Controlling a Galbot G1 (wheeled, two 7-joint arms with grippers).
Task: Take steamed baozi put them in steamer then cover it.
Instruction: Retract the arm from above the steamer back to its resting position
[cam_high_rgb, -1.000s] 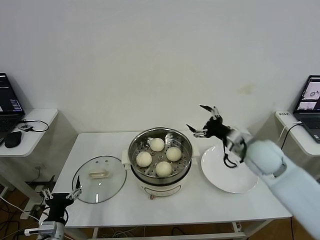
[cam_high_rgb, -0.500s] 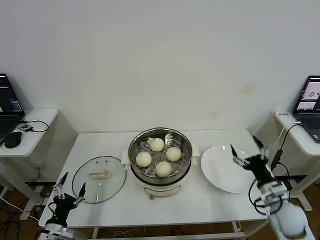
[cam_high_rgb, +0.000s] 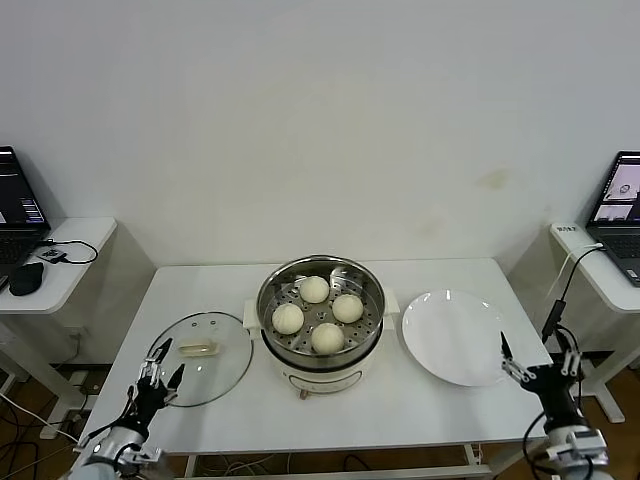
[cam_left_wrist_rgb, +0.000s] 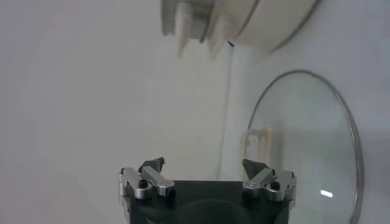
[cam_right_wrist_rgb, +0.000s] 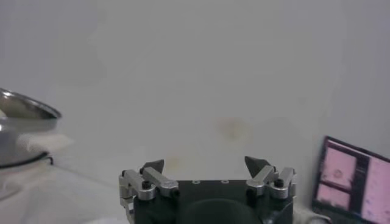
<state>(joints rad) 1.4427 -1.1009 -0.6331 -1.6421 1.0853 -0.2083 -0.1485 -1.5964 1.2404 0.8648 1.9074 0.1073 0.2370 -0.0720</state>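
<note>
steamer (cam_right_wrist_rgb: 24, 131) cut off at frame edge (right wrist view), cover (cam_left_wrist_rgb: 311, 146) partly cropped

Left gripper (cam_high_rgb: 160, 363), right gripper (cam_high_rgb: 537, 359) — low, splayed

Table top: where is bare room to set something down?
Free: the table strip in front of the steamer and plate, and the back-left corner behind the cover. Crowded: the middle row, cover, steamer and plate nearly touching.

Four cream-white steamed baozi (cam_high_rgb: 318, 313) sit on a perforated silver tray in the shiny steel steamer (cam_high_rgb: 320, 318), whose base is white. Left: clear glass cover (cam_high_rgb: 200, 357), metal-rimmed, cream handle. Right: plain white plate (cam_high_rgb: 455, 337). The worktop (cam_high_rgb: 400, 400) is white; the far wall off-white.
</note>
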